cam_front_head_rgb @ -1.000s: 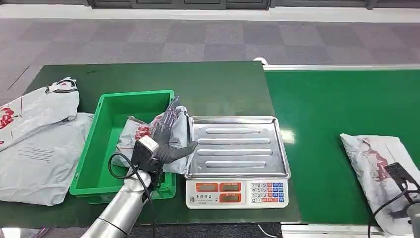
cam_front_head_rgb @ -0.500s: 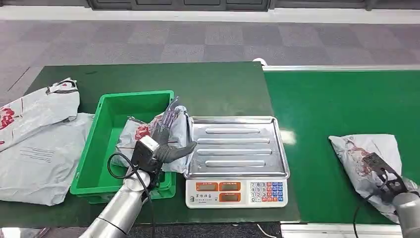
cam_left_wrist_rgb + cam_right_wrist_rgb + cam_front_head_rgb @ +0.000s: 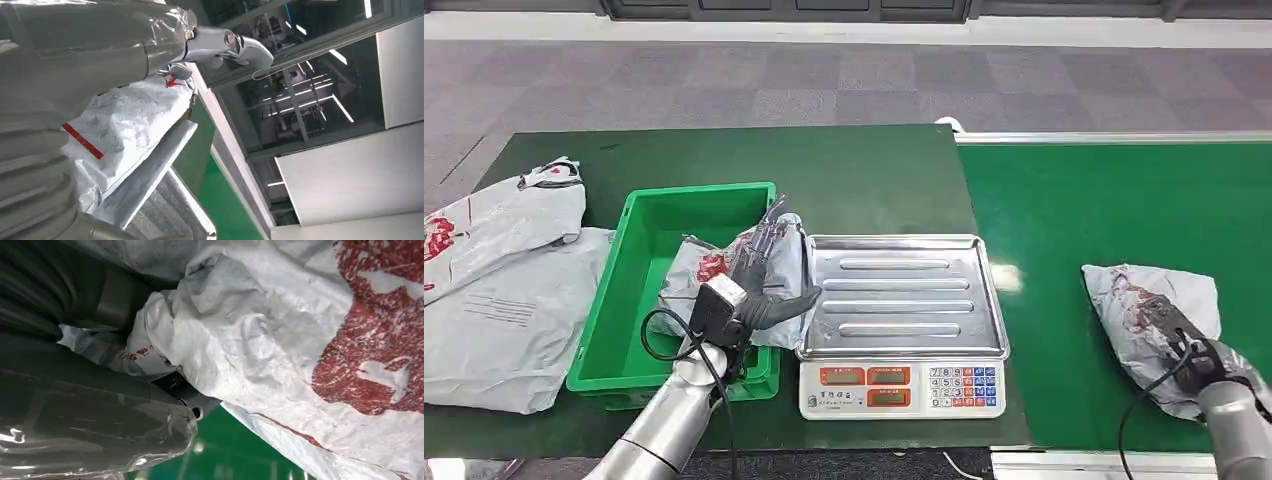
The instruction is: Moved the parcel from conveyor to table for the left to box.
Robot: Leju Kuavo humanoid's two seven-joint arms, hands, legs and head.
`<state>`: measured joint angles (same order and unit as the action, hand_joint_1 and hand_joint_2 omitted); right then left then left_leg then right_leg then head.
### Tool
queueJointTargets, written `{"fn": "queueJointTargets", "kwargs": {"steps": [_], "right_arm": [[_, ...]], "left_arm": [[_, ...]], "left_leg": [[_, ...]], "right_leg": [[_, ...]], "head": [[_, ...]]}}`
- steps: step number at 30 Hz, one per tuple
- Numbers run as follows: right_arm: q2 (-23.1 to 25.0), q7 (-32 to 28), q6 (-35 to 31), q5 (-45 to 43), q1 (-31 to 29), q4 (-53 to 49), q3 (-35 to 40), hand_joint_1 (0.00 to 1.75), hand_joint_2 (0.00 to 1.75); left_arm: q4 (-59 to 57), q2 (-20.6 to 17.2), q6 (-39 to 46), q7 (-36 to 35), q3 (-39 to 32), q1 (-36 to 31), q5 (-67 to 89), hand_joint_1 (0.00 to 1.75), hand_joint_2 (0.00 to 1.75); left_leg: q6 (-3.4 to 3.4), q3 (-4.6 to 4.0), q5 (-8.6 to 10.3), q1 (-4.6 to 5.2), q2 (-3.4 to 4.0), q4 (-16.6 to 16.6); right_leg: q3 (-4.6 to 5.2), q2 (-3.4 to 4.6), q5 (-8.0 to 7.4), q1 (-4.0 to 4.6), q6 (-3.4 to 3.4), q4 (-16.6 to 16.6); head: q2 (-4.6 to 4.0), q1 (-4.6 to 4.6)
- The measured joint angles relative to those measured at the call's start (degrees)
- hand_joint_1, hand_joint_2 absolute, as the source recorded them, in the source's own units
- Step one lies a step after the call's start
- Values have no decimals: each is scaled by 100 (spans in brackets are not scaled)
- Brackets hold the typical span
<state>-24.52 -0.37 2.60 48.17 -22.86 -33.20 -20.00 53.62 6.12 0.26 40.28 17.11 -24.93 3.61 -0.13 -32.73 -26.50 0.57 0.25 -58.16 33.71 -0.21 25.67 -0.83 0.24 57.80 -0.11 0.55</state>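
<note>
Two parcels matter most. One parcel (image 3: 1149,325), a crumpled white bag with red print, lies on the green conveyor (image 3: 1104,210) at the right of the head view, lower right of centre. The right hand (image 3: 1189,345) comes in from the lower right corner and grips it: dark fingers lie over the bag's top, and the right wrist view shows the bag (image 3: 280,340) bunched against the hand (image 3: 90,390), with green belt beneath.

A second bag (image 3: 724,280) sits in the middle of the head view, draped over the right wall of the green bin (image 3: 614,320) and touching the left edge of the scale's steel tray (image 3: 904,295). The left hand (image 3: 759,285) rests on it with dark fingers spread up over the plastic and the thumb pointing toward the tray; whether it is really clamping the bag I cannot tell. In the left wrist view that bag (image 3: 125,130) lies just beyond the hand (image 3: 75,65), beside the tray's rim (image 3: 150,175).

The scale (image 3: 902,390) stands on the dark green table (image 3: 844,170), between the bin and the conveyor, its keypad facing the lower edge of the frame. At the left edge lie two more grey bags (image 3: 499,280), one overlapping the other, just beside the bin. Grey carpet (image 3: 824,80) fills the top of the frame.
</note>
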Motion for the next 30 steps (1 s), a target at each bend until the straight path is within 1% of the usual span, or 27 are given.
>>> {"fn": "queueJointTargets", "kwargs": {"steps": [3,4,5,6,9,10,13,14,15,16,17,18,19,20,22,24,25,26,28,29,30], "right_arm": [[24,-99,-105,-109,74,-114,0,175,175],[48,-175,-201,-179,128,-226,0,175,175],[77,-234,-273,-232,167,-335,0,175,175],[105,-300,-352,-309,205,-451,0,175,175],[276,-917,-1128,-752,335,-1066,-39,175,175],[417,-1309,-1846,-910,416,-1523,-109,175,175],[736,-2392,-2724,-1765,680,-2523,-294,175,175],[866,-2891,-3037,-2227,827,-3003,-341,175,175],[1047,-3645,-3695,-3026,1056,-4006,-271,175,175],[1125,-3844,-3948,-3168,1067,-4440,-185,175,175],[1181,-3908,-4090,-3092,1055,-4776,-78,175,175],[1250,-3958,-4190,-2861,1049,-5240,125,175,175],[1327,-3985,-4214,-2589,1030,-5597,329,175,175],[1511,-4009,-4231,-2101,930,-6033,786,175,175],[1635,-4006,-4236,-1809,863,-6243,1264,175,175],[1690,-4009,-4234,-1656,768,-6264,1627,175,175],[1720,-4002,-4214,-1608,630,-6198,1896,175,175],[1746,-3985,-4162,-1520,450,-6005,2302,175,175],[1766,-3913,-4005,-1384,324,-5757,2617,175,175],[1773,-3838,-3853,-1296,257,-5595,2788,175,175],[1773,-3610,-3344,-1110,136,-5253,3162,175,175]], "left_arm": [[0,-2,-17,0,0,1,-2,0,175],[0,-4,-24,0,0,4,-2,0,175],[0,-4,-26,0,0,4,-2,0,175],[2,-7,-26,0,0,4,-2,0,175],[4,-9,-15,0,0,5,-2,0,175],[6,-7,-15,0,0,5,0,0,175],[42,4,-26,0,0,21,4,0,175],[55,11,-24,0,0,26,20,0,175],[55,44,4,0,0,24,20,0,175],[53,63,9,0,0,17,17,0,175],[46,76,9,0,0,8,15,0,175],[42,92,11,0,0,4,13,0,175],[42,107,22,0,0,4,4,0,175],[59,144,48,0,0,11,-7,0,175],[77,168,57,2,2,11,-20,0,175],[83,184,66,2,2,11,-33,0,175],[81,195,72,2,4,5,-37,0,175],[61,210,72,2,7,-20,-46,0,175],[48,221,72,2,18,-36,-57,0,175],[46,221,72,2,22,-38,-68,0,175],[48,221,50,2,37,-38,-85,0,175]], "left_leg": [[0,-3,0,0,-3,0],[0,-15,0,0,-5,0],[0,-49,-1,0,-5,1],[1,-52,-3,0,-4,1],[0,-54,-1,0,-2,1],[1,-8,7,0,-4,1],[-6,-19,21,-1,-31,2],[-6,-25,21,0,-43,2],[-11,-45,26,3,-62,5],[-13,-46,27,2,-61,5],[-16,-49,27,1,-59,6],[-18,-51,25,1,-47,9],[-25,-79,20,-2,-33,12],[-32,-77,10,-5,-7,12],[-31,-33,11,-5,4,12],[-31,-40,27,-5,1,12],[-31,-45,35,-5,0,12],[-32,-47,39,-5,0,11],[-27,-51,43,-4,-3,11],[-28,-53,44,-4,-3,11],[-29,-52,44,-4,0,11]], "right_leg": [[-1,-1,0,0,0,0],[-1,-2,0,0,0,0],[-2,-3,0,-1,0,0],[-1,-7,1,-1,0,0],[9,-7,1,-1,0,0],[16,-7,0,1,-1,1],[19,-30,-7,2,-1,4],[19,-40,-6,0,-1,6],[31,-60,0,-4,-2,15],[37,-58,0,-3,-3,18],[41,-56,0,-2,-3,21],[44,-45,0,-1,-4,21],[44,-32,1,2,-6,21],[46,-4,4,4,-11,20],[52,8,3,4,-12,20],[58,4,-7,4,-18,21],[65,3,-13,4,-22,21],[67,2,-20,5,-23,21],[67,0,-22,3,-21,21],[68,0,-24,3,-23,21],[71,4,-29,4,-24,21]], "head": [[0,0],[0,0],[0,0],[0,0],[-2,0],[0,0],[0,0],[0,-2],[0,-2],[-2,0],[0,-2],[0,0],[0,0],[0,0],[0,0],[0,0],[0,0],[0,0],[-2,0],[0,0],[0,0]]}}
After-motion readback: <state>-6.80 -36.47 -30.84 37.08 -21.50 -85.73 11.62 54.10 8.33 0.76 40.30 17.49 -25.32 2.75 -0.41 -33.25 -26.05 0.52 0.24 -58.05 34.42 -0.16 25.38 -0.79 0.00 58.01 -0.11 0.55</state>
